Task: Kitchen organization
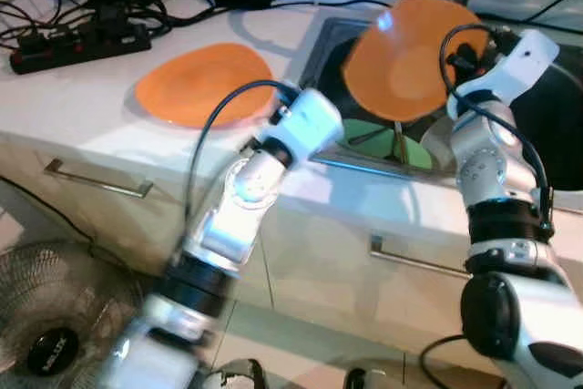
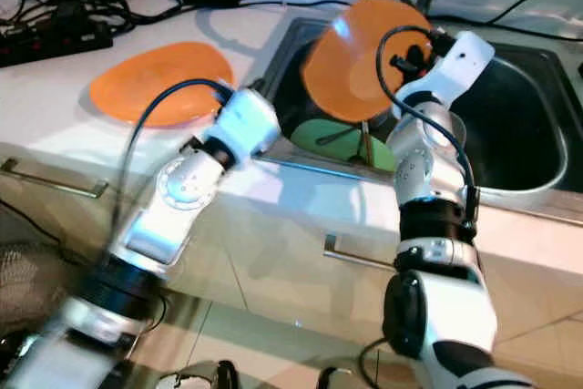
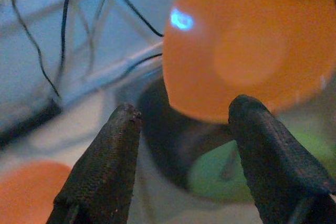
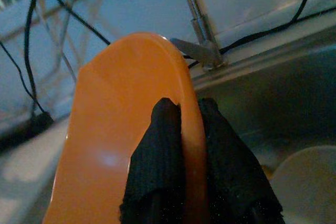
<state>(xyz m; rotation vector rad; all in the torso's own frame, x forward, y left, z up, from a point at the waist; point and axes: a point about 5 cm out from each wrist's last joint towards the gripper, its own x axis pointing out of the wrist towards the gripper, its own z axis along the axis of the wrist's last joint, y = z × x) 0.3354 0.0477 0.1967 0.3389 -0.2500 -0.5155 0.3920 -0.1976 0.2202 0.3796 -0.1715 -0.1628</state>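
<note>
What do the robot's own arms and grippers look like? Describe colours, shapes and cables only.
Both arms are glossy silver-white jointed cylinders with black bands. A black cable loops along the left arm and another along the right arm. The left gripper and right gripper each have two long, textured black fingers.

raised orange plate [image 1: 405, 56] blocking sink [image 2: 510, 134], cables [image 1: 137, 2] behind

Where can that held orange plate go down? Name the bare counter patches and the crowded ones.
Bare counter lies between the orange plate on the counter and the front edge, and a strip between that plate and the sink. Crowded: the back corner with the power strip and cables; the sink floor holds a green plate. The right end effector grips the held plate.
</note>
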